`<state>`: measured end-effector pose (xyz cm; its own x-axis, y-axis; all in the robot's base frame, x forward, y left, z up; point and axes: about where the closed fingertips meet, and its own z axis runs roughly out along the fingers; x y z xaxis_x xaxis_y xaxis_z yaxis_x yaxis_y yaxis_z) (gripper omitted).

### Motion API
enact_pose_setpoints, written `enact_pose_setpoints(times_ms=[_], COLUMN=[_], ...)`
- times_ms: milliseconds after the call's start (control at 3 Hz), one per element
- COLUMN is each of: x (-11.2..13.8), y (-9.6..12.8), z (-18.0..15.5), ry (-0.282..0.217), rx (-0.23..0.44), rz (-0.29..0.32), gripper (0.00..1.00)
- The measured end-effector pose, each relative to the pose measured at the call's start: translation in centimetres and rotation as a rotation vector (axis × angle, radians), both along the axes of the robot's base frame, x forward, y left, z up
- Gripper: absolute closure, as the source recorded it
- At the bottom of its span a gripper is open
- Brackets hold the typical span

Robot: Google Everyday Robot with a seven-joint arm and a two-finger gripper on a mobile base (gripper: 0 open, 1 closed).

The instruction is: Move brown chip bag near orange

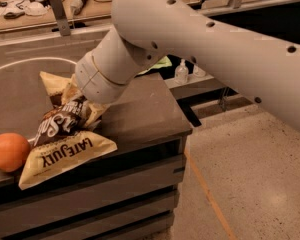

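- The brown chip bag (65, 144) lies on the dark worktop (140, 114) at its near left edge, its pale end with the lettering towards the near side and its dark middle crumpled upwards.
- The orange (9, 151) sits at the far left of the worktop, right against the bag's left edge.
- The pincer (85, 100) is down at the crumpled dark part of the bag. The thick white wrist hides it, so I cannot tell whether it is wide, narrow or holding the bag.
- The white arm (190, 39) reaches in from the upper right across the worktop.
- A light green bag (162, 63) shows behind the arm, and a small clear bottle (181, 72) stands on a lower shelf to the right.
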<state>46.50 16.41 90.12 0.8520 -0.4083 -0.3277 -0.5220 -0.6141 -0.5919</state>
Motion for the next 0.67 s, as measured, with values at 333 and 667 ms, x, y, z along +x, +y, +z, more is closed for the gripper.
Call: enact_pose_setpoints(times_ms=[333, 667], x=[-0.53, -0.78], y=[0.35, 0.43], z=[-0.54, -1.05], ry=[-0.016, -0.045], rx=[-0.007, -0.027], rz=[0.030, 0.041], gripper=[0.22, 0.00])
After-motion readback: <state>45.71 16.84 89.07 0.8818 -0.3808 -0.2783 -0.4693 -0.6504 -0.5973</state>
